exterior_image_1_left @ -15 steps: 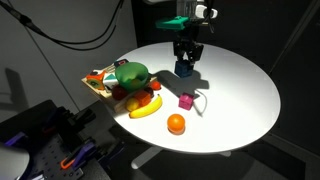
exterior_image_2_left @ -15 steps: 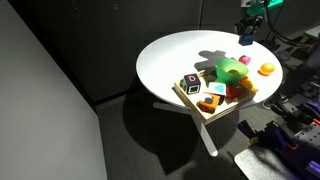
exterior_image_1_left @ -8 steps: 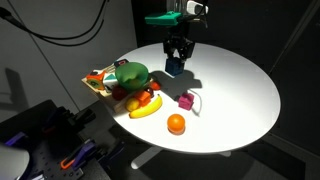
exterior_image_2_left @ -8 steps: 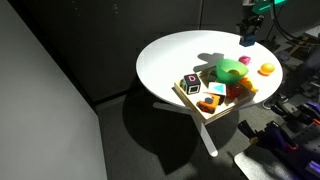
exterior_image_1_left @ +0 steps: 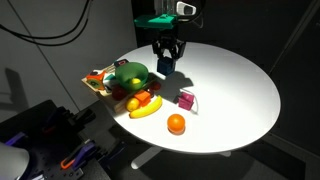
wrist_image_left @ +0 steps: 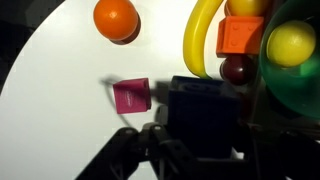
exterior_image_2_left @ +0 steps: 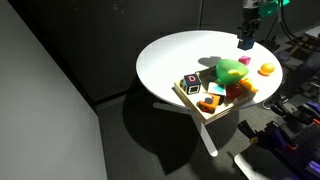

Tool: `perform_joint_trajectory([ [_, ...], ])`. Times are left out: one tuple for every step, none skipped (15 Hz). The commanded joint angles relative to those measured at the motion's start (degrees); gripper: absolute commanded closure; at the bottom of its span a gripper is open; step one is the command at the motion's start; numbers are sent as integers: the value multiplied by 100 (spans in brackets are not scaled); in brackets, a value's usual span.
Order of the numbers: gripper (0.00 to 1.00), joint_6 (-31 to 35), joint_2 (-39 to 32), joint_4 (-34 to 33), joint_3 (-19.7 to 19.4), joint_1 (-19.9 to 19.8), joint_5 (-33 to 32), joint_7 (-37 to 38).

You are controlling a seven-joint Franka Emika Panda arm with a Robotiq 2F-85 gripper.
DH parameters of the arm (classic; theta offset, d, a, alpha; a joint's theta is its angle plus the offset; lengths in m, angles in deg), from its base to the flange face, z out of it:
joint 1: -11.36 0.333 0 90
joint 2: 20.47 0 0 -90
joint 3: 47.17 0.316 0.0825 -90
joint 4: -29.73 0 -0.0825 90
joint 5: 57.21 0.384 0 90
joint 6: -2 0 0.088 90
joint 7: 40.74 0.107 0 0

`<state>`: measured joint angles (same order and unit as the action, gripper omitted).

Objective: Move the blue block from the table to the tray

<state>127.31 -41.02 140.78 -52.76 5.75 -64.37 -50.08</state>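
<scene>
My gripper [exterior_image_1_left: 166, 60] is shut on the blue block [exterior_image_1_left: 166, 66] and holds it in the air above the round white table [exterior_image_1_left: 235, 90], just right of the green bowl [exterior_image_1_left: 130, 73]. In the wrist view the dark-blue block [wrist_image_left: 205, 110] fills the space between the jaws. In an exterior view the gripper [exterior_image_2_left: 245, 38] hangs over the far side of the table [exterior_image_2_left: 170, 55]. The light-wood tray [exterior_image_1_left: 93, 86] lies at the table's left edge, crowded with items; it also shows in an exterior view [exterior_image_2_left: 190, 100].
On the table are a magenta cube [exterior_image_1_left: 185, 99], an orange [exterior_image_1_left: 176, 123] and a banana [exterior_image_1_left: 146, 107]. The wrist view shows the magenta cube [wrist_image_left: 130, 96], orange [wrist_image_left: 115, 17], banana [wrist_image_left: 197, 40] and an orange block [wrist_image_left: 239, 35]. The tray holds the green bowl and small toys.
The gripper has carried the blue block leftward toward the bowl and tray.
</scene>
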Motion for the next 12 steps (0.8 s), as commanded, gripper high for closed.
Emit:
perform_joint_trajectory([
  [45, 27, 42, 57, 42, -42, -13, -49],
  [45, 52, 83, 107, 44, -48, -13, -87],
  [45, 60, 109, 138, 44, -51, -12, -99],
  [45, 61, 121, 150, 45, -54, -12, -105],
  [45, 62, 127, 154, 47, -54, -11, -109],
  [45, 62, 128, 154, 49, -54, -11, -110],
  [45, 62, 128, 155, 50, -55, -11, -111],
  [45, 62, 128, 156, 51, -55, -11, -112],
  [45, 62, 128, 156, 51, -55, -11, -112],
  [45, 62, 128, 156, 52, -55, -11, -112],
  [45, 62, 128, 156, 52, -56, -11, -113],
  [70, 62, 128, 156, 52, -56, -11, -113],
])
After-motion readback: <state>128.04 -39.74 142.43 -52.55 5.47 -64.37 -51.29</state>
